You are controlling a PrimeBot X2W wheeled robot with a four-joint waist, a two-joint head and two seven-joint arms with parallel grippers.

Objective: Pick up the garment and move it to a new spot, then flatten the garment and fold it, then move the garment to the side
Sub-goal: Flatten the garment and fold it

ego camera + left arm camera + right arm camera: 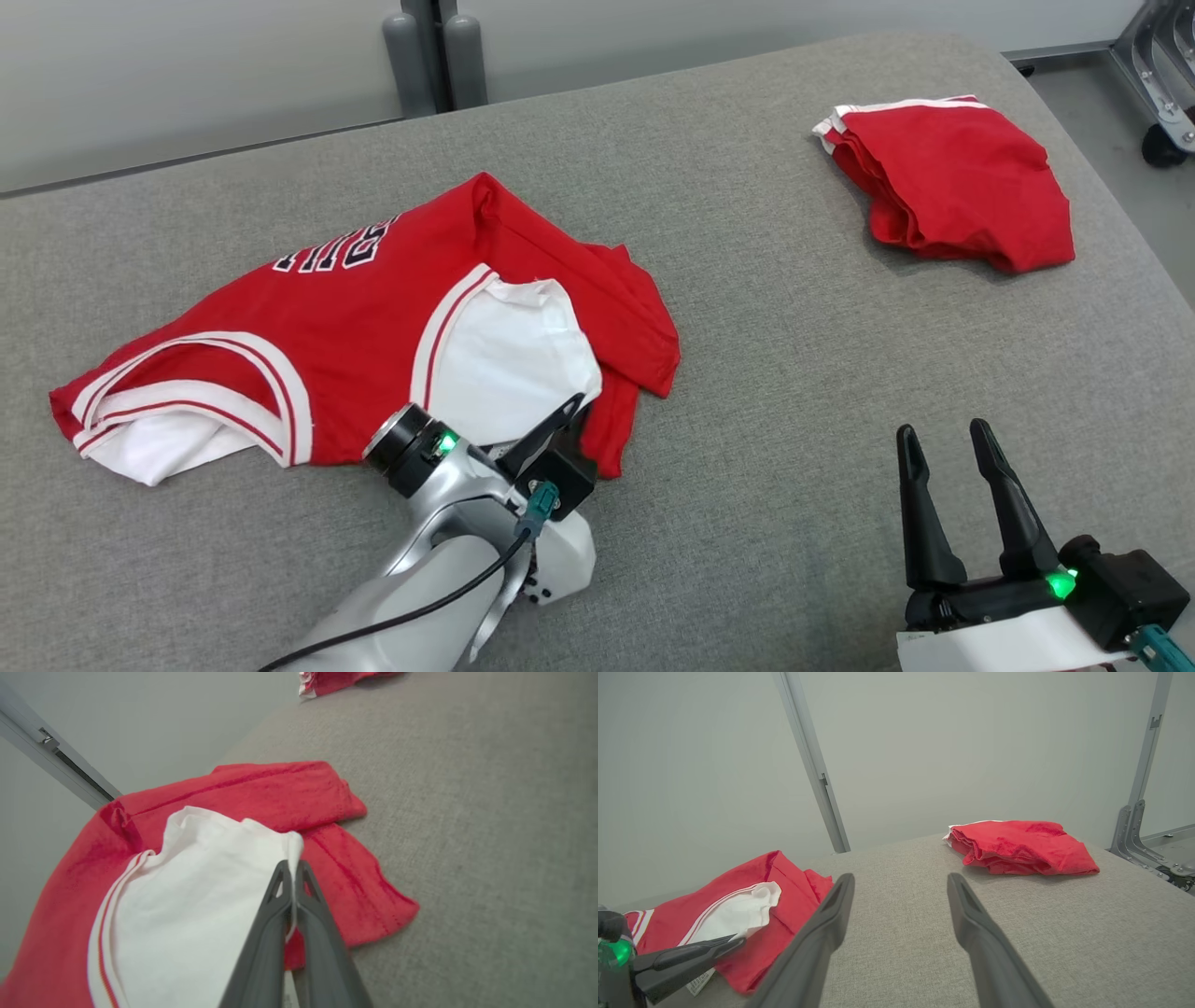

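A red jersey [364,308] with white trim and a white inner side lies crumpled on the grey table, left of centre. My left gripper [571,411] is at the jersey's near right edge, shut on a fold of the white fabric [210,905], with its tips [292,865] pinching the cloth. The jersey [752,905] also lies at the lower left of the right wrist view. My right gripper [948,448] stands open at the lower right over bare table, holding nothing, its fingers [831,910] spread wide.
A second red garment [952,182], folded into a bundle, lies at the far right of the grey padded table [766,355]. The table's right edge drops to the floor, where a metal frame on castors [1162,84] stands.
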